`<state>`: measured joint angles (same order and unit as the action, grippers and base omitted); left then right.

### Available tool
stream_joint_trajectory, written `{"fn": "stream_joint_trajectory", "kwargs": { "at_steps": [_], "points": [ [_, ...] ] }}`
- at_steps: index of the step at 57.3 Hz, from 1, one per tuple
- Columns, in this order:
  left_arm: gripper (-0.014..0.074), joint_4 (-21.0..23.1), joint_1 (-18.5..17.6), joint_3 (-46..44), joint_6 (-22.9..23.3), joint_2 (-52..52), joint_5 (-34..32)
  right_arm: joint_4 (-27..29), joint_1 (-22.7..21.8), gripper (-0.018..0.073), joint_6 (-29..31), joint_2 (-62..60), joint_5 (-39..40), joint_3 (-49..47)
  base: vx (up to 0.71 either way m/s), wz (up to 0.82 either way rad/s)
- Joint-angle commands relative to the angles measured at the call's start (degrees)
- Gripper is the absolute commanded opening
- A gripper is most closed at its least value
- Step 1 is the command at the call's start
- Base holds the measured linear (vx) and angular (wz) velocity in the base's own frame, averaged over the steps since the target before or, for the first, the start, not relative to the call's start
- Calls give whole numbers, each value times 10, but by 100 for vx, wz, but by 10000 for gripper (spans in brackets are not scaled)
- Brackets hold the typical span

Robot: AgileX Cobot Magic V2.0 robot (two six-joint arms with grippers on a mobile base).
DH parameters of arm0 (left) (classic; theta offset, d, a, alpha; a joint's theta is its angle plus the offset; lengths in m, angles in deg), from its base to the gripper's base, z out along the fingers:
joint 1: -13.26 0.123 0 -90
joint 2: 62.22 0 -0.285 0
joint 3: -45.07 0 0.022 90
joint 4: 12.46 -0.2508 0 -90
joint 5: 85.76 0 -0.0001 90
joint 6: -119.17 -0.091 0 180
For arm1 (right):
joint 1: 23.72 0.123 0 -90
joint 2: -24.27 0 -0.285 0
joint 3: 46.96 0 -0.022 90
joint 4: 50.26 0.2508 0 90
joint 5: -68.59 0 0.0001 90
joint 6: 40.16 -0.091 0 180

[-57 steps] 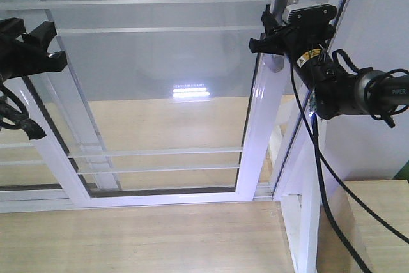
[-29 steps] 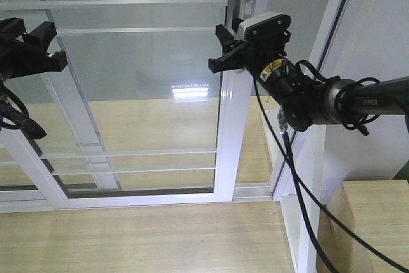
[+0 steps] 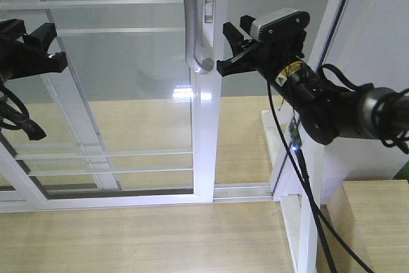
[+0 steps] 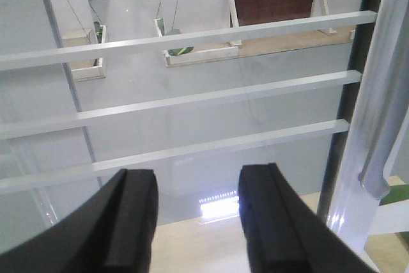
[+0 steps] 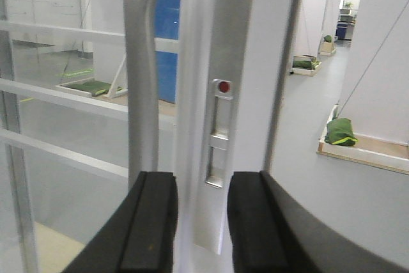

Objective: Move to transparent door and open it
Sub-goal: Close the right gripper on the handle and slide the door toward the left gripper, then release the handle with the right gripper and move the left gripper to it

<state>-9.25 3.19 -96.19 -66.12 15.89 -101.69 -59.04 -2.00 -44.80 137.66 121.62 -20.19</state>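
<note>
The transparent door (image 3: 206, 145) is a barred glass panel in a glossy white frame, standing partly slid to the left. Its curved silver handle (image 3: 195, 30) and lock plate (image 3: 208, 4) sit on the right stile. My right gripper (image 3: 231, 48) is open just right of that stile, level with the handle's lower end. In the right wrist view the gripper (image 5: 201, 222) points at the stile edge, with the handle (image 5: 140, 94) and lock plate (image 5: 220, 126) straight ahead. My left gripper (image 3: 56, 46) hangs open and empty at the left, facing the glass (image 4: 195, 222).
A fixed barred glass panel (image 3: 38, 151) overlaps the door on the left. The white door-frame post (image 3: 305, 222) stands at the right, with a pale wooden box (image 3: 377, 222) beyond it. The floor track (image 3: 246, 191) crosses the opening. A black cable (image 3: 307, 202) hangs under the right arm.
The door has slid well to the left, widening the gap at the frame post. My right gripper followed it leftward, then stayed while the stile moved on. The left arm is unmoved.
</note>
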Motion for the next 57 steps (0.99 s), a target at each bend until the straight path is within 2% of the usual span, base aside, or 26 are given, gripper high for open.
{"fn": "stream_joint_trajectory", "kwargs": {
  "at_steps": [1,13,18,23,30,43,49,57],
  "points": [
    [433,5,-3,-21,2,-10,-31,28,-7,295,30,-72,47,34,0,0],
    [433,-4,-17,-21,2,-3,-41,113,-13,295,117,-170,47,143,0,0],
    [433,-17,-39,-21,2,19,-60,140,-13,295,155,-203,47,179,0,0],
    [433,-19,-67,-21,2,50,-100,167,-13,295,174,-223,47,205,0,0],
    [433,-18,-96,-22,2,105,-198,200,-13,295,178,-233,49,222,0,0],
    [434,-14,-118,-27,8,208,-305,203,-13,295,177,-233,70,225,0,0],
    [434,-14,-118,-60,38,251,-310,203,-13,295,178,-233,75,225,0,0],
    [434,-15,-118,-115,43,295,-310,204,-13,295,178,-233,77,225,0,0]
  ]
}}
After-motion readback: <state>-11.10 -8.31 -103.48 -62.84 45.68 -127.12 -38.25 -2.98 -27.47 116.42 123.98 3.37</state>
